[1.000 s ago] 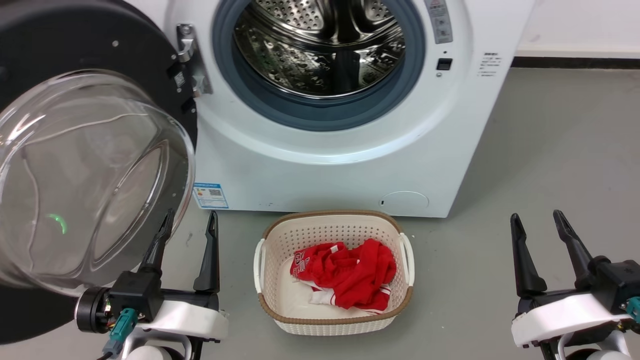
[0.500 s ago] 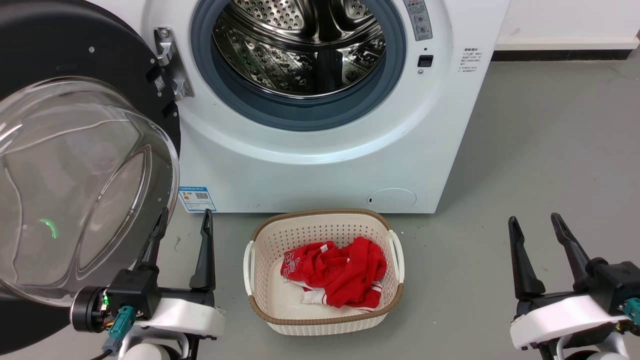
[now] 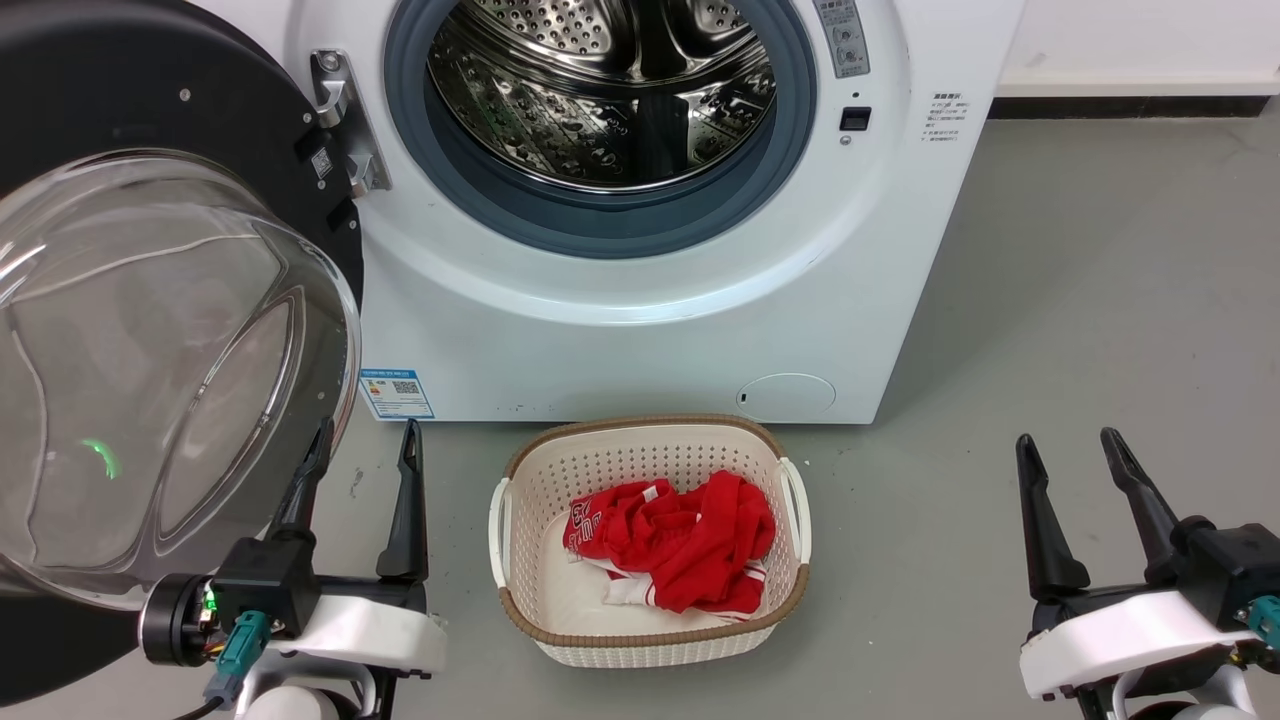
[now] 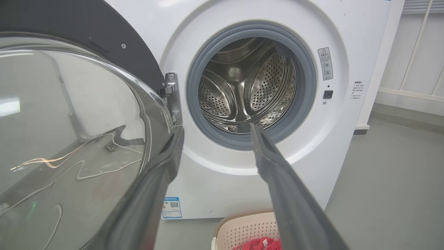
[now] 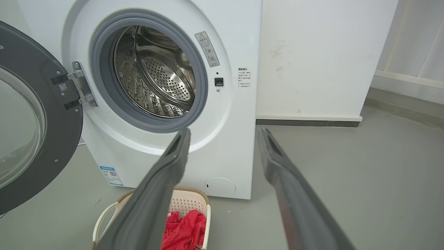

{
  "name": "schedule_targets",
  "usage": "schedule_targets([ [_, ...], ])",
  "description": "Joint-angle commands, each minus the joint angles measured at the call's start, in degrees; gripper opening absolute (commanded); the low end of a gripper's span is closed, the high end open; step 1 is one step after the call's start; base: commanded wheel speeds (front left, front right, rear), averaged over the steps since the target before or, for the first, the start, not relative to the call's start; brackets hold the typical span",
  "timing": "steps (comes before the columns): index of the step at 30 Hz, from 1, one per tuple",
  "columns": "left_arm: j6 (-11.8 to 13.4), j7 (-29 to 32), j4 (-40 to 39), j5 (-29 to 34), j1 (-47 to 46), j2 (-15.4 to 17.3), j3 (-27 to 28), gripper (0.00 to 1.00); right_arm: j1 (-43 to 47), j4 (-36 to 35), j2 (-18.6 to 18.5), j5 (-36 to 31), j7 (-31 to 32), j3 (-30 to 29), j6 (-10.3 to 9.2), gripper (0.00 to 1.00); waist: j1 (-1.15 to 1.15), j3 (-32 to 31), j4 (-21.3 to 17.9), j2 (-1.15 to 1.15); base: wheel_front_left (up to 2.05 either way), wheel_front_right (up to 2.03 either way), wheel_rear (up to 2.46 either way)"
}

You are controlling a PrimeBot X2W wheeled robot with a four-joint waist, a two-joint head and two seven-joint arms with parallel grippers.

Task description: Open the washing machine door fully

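Observation:
The white washing machine [image 3: 640, 320] [image 4: 222, 180] [image 5: 229, 146] stands ahead with its steel drum exposed. Its door [image 3: 120, 110] [image 4: 104, 31] [image 5: 38, 114], a black disc with a clear glass bowl [image 3: 150, 380], hangs swung out wide on the left hinge. My left gripper [image 3: 365, 450] [image 4: 215, 133] is open, just right of the glass bowl's lower edge; whether its left finger touches the glass I cannot tell. At the lower right, over bare floor, my right gripper [image 3: 1070, 450] [image 5: 223, 133] is open and holds nothing.
A white perforated basket [image 3: 650, 640] [image 5: 204, 208] with red clothes [image 3: 680, 540] sits on the grey floor before the machine, between my grippers. A white wall with a dark baseboard [image 5: 308, 122] runs behind on the right.
The head view shifted, so the machine and basket sit further left than a second ago. Little differs from half a second ago. Both grippers stay open.

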Motion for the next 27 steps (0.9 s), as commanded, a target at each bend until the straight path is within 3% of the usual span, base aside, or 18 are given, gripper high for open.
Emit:
schedule_targets([
  [1, 0.2, -0.3, 0.1, -0.3, -0.3, 0.3, 0.0, 1.00, 0.0, 0.0, 0.1, 0.4, -0.1, 0.1, -0.04, 1.00, 0.00, 0.0, 0.0, 0.00, 0.00, 0.00, 0.00],
  [3, 0.1, -0.4, 0.1, -0.3, -0.2, 0.4, -0.1, 1.00, 0.0, 0.0, 0.1, 0.4, -0.1, 0.1, -0.04, 1.00, 0.00, 0.0, -0.1, 0.00, 0.00, 0.00, 0.00],
  [4, 0.0, 0.0, 0.2, -0.2, 0.1, 0.2, -0.1, 0.00, 0.0, 0.2, 0.0, 0.0, 0.0, 0.0, 0.00, 0.00, 0.00, 0.0, -0.1, 0.00, 0.00, 0.00, 0.00],
  [7, 0.0, 0.4, 1.7, -0.9, 0.5, -0.3, 0.0, 0.00, 0.5, 1.5, 0.0, 0.7, 0.0, 0.2, 0.00, 0.00, 0.00, 0.0, -0.1, 0.00, 0.00, 0.00, 0.00],
  [27, -1.8, 5.8, 3.8, -22.6, -0.4, -1.3, 2.5, 0.00, -1.7, 5.8, -1.0, 24.2, 1.9, 0.4, -0.01, 0.00, 0.00, -0.4, -0.2, 0.00, 0.00, 0.00, 0.00],
])
